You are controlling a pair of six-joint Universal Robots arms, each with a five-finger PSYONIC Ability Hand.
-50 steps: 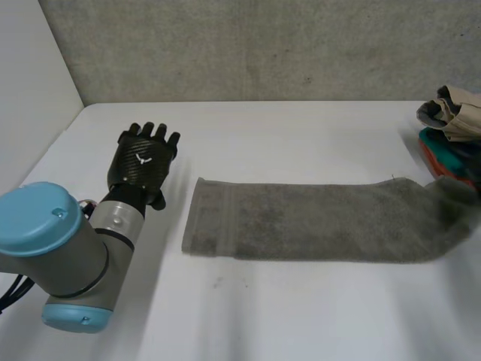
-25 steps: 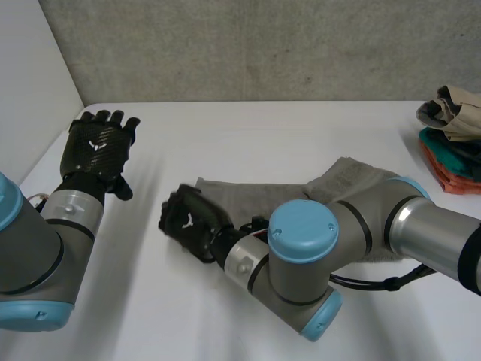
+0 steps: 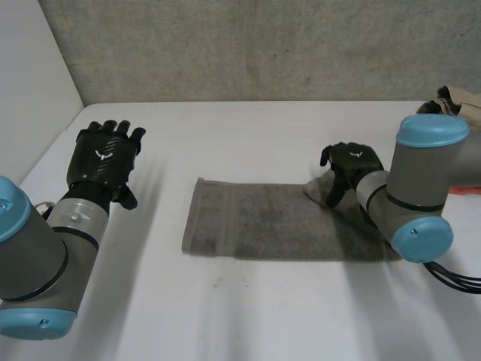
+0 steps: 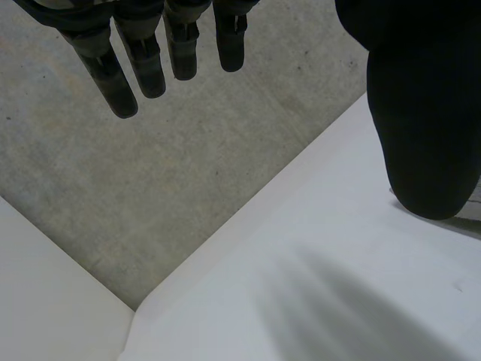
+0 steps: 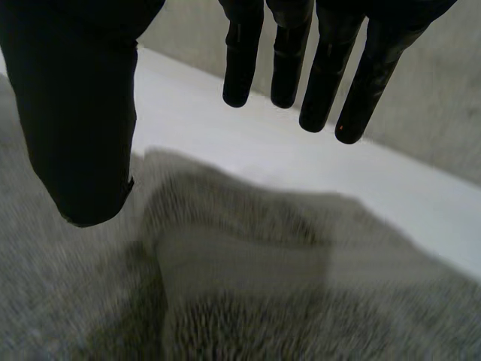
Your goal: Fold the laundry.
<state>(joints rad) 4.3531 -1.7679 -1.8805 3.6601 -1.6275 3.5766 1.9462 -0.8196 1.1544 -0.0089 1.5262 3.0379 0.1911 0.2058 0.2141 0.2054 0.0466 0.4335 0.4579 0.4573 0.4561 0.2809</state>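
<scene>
A white surface point(image 3: 248, 316) stands against a grey concrete wall point(image 3: 248, 45). A grey towel point(image 3: 263, 222) lies on it as one long flat strip, near the middle.

Task status:
- The towel's right end is folded over to the left in a loose, uneven flap. I see no finished fold.
- By my judgement, the crosswise folds remain to be finished.
- A pile of clothes point(image 3: 455, 101) sits at the far right edge, behind the right arm.

Hand status:
- Right hand point(image 3: 349, 167): over the folded-over end. The fingers point(image 5: 323, 68) are straight, the thumb is spread apart, and nothing is held.
- Left hand point(image 3: 104, 156): raised, well apart from the towel, with fingers extended and empty.
</scene>
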